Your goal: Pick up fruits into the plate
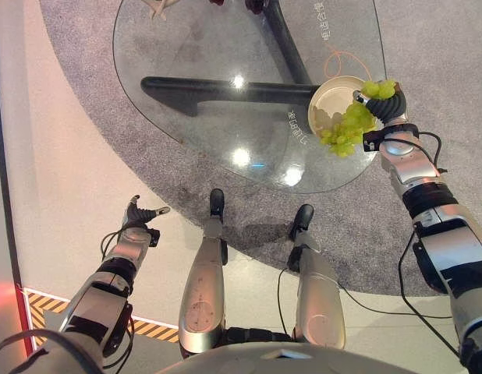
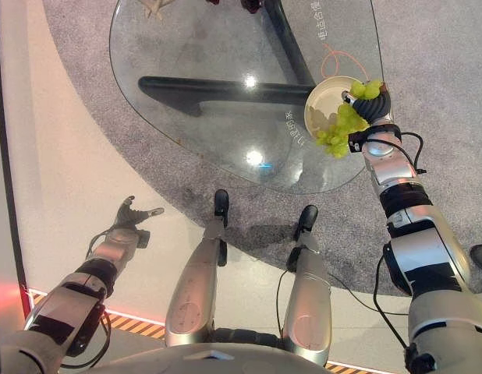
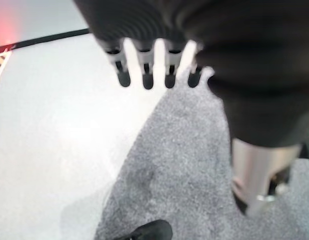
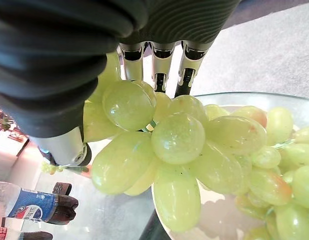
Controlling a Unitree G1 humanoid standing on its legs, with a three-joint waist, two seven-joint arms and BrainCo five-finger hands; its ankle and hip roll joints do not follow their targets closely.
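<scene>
Grapes [image 1: 349, 128], a bunch of glossy green ovals, are hanging lengthwise from the right hand [image 1: 384, 104], whose fingers are opening round them, over the round cream plate [image 1: 327, 97] at the glass table's [image 1: 194, 47] four o'clock edge. The left hand [image 1: 136, 216] is hovering off the table at seven o'clock with fingers loosely spread and holding nothing.

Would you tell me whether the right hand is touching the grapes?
Touching: in the right wrist view the right hand's fingers and thumb are opening, still against the grapes.

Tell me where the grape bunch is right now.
The green grapes hang from the right hand at the glass table's right edge, draped over the near rim of the cream plate.
</scene>
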